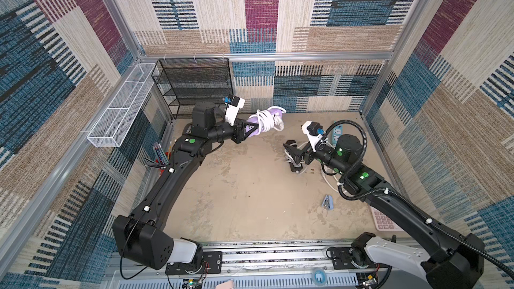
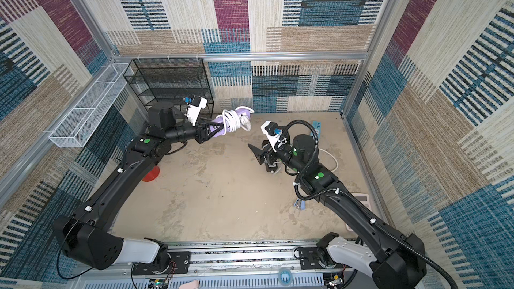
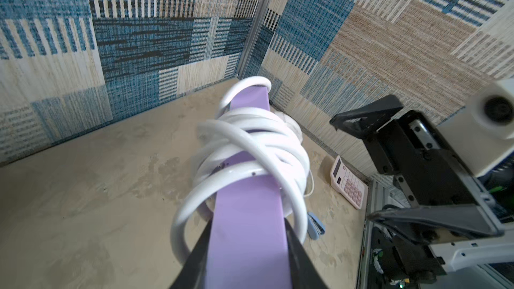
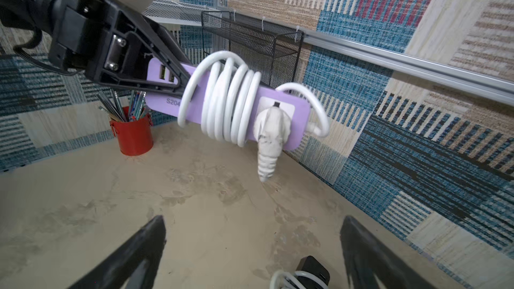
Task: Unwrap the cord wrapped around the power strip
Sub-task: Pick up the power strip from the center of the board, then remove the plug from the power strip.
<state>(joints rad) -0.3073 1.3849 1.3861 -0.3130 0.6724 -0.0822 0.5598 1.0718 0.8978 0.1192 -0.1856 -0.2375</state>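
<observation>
Four characters, "S204", are printed on the edge of the purple power strip [image 4: 301,111], near the end that the left gripper [image 1: 251,129] clamps firmly. No other writing can be read. The strip is held in the air above the tan table [image 1: 244,190], close to the back wall, its free end pointing toward the right side. A white cord [image 4: 230,101] is coiled around its middle in several turns, some loose. The cord's white plug [image 4: 271,132] sits on a socket face near the free end and points down.

The right gripper [image 4: 253,222] is spread wide and holds nothing. It faces the strip from a short way off, high over the table.

A red cup [image 4: 135,137] by the left wall holds pens and pencils [image 4: 133,104]. A black mesh shelf [image 1: 194,87] stands against the back wall behind the strip, with a white wire basket [image 1: 122,107] on the left wall. A pink calculator [image 3: 349,183] and a blue stapler [image 1: 326,201] lie near the right wall. Bare tabletop spreads between the two arms.
</observation>
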